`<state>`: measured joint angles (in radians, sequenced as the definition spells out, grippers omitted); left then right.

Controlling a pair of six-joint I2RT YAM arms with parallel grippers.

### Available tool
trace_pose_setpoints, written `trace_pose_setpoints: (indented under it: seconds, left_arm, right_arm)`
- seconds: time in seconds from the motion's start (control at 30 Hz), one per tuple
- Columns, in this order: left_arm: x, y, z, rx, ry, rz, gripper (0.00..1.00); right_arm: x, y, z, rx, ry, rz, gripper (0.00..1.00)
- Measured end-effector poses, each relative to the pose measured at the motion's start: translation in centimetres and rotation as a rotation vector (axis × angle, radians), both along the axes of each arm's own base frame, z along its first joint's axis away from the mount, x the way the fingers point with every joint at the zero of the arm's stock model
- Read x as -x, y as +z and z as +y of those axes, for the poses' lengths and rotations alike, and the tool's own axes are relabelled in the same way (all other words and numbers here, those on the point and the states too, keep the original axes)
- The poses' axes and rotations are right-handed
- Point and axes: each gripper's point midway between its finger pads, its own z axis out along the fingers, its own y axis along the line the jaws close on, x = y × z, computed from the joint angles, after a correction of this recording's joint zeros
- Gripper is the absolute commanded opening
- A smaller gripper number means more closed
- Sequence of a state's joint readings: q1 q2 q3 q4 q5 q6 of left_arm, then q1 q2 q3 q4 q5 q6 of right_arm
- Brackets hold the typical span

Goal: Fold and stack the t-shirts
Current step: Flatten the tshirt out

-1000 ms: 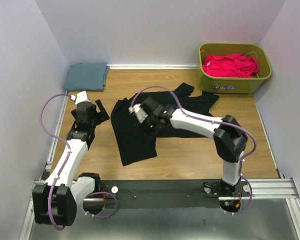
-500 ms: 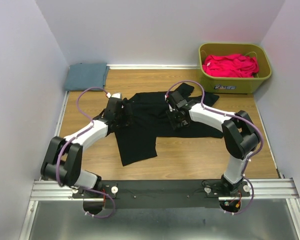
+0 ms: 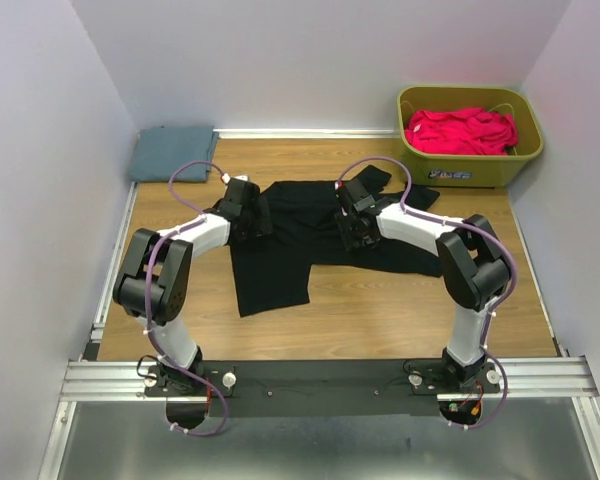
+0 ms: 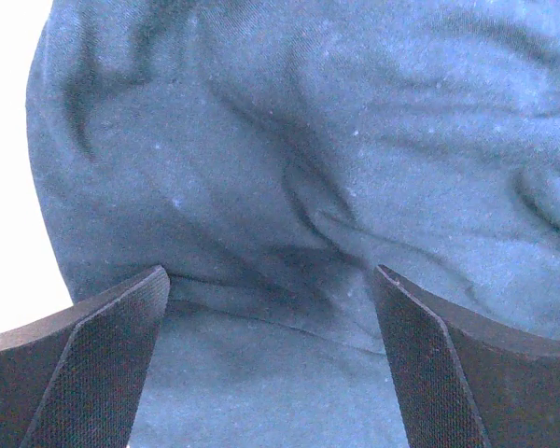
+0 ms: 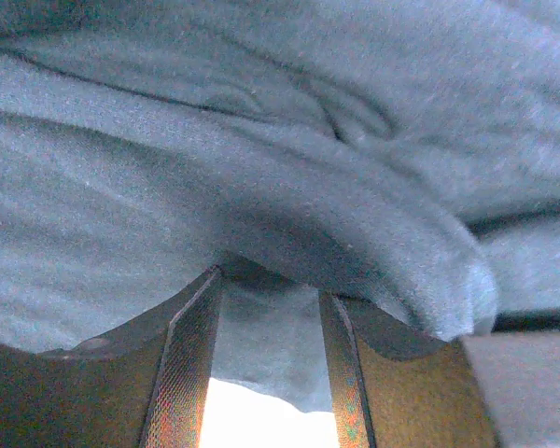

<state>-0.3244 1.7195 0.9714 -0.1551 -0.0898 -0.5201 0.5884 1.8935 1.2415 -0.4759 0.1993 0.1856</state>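
The left fingers (image 4: 93, 364) stand wide apart, nothing held between them. Dark wrinkled cloth of the black t-shirt (image 4: 355, 140) fills the space just ahead of their tips, and the shirt's curved edge falls away to their left. The right fingers (image 5: 182, 373) stand narrow. A thick fold of the same shirt lies across their tips and dips into the top of the gap, with bright light showing through lower down; whether they pinch the fold cannot be told. From above, both sets of fingers are low on the shirt's far part, the left ones at its left edge and the right ones near its middle. The cloth spans the stretch between them. From the left fingers a long panel of the shirt runs back toward the arm bases. From the right fingers more of it spreads rightward, rumpled, over the desk (image 3: 380, 310). Beyond the left fingers and to their left, well apart from them, a folded blue-grey garment (image 3: 172, 152) sits in the desk's far corner. Beyond the right fingers and to their right stands an olive bin (image 3: 412, 152) in the opposite far corner, with pink garments (image 3: 460, 130) heaped inside it.
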Motion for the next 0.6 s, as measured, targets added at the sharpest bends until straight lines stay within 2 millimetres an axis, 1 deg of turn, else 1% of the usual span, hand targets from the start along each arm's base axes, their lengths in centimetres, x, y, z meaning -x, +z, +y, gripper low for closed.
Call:
trace_pose_setpoints:
  seconds: [0.03, 0.13, 0.2, 0.27, 0.33, 0.4, 0.47, 0.5, 0.53, 0.57, 0.6]
  left_arm:
    - [-0.7, 0.0, 0.0, 0.001, 0.004, -0.004, 0.98]
    - [-1.5, 0.1, 0.3, -0.004, 0.012, -0.004, 0.98]
    - [-1.5, 0.2, 0.6, -0.008, 0.019, 0.007, 0.98]
    - [-1.1, 0.3, 1.0, -0.017, 0.026, 0.021, 0.98]
    - [-0.2, 0.6, 1.6, -0.03, 0.036, 0.028, 0.98]
    - [1.7, 1.6, 2.5, -0.045, 0.053, 0.032, 0.98]
    - [3.2, 2.8, 3.1, -0.05, 0.067, 0.017, 0.98]
    - [4.2, 3.6, 3.1, -0.048, 0.075, 0.006, 0.98]
    - [4.7, 4.0, 3.1, -0.047, 0.076, -0.001, 0.98]
    - [5.7, 4.5, 2.9, -0.044, 0.073, -0.005, 0.98]
    - [6.8, 4.9, 2.5, -0.04, 0.064, -0.005, 0.98]
  right_arm:
    - [-0.5, 0.0, 0.0, -0.001, -0.007, -0.01, 0.53]
    - [-1.8, 0.2, -0.1, 0.002, -0.024, -0.034, 0.54]
    - [-2.2, 0.3, -0.3, 0.003, -0.032, -0.042, 0.54]
    - [-2.2, 0.5, -0.5, 0.002, -0.037, -0.045, 0.55]
    - [-2.1, 0.9, -0.6, -0.004, -0.041, -0.052, 0.57]
    - [-1.5, 2.2, -0.9, -0.02, -0.05, -0.071, 0.59]
    - [-0.7, 3.8, -1.4, -0.046, -0.066, -0.098, 0.64]
    - [-0.3, 4.7, -1.6, -0.061, -0.077, -0.114, 0.73]
    - [0.1, 5.7, -1.9, -0.079, -0.089, -0.134, 0.76]
    - [0.5, 6.7, -2.1, -0.098, -0.101, -0.152, 0.79]
    - [0.8, 7.4, -2.3, -0.112, -0.116, -0.168, 0.86]
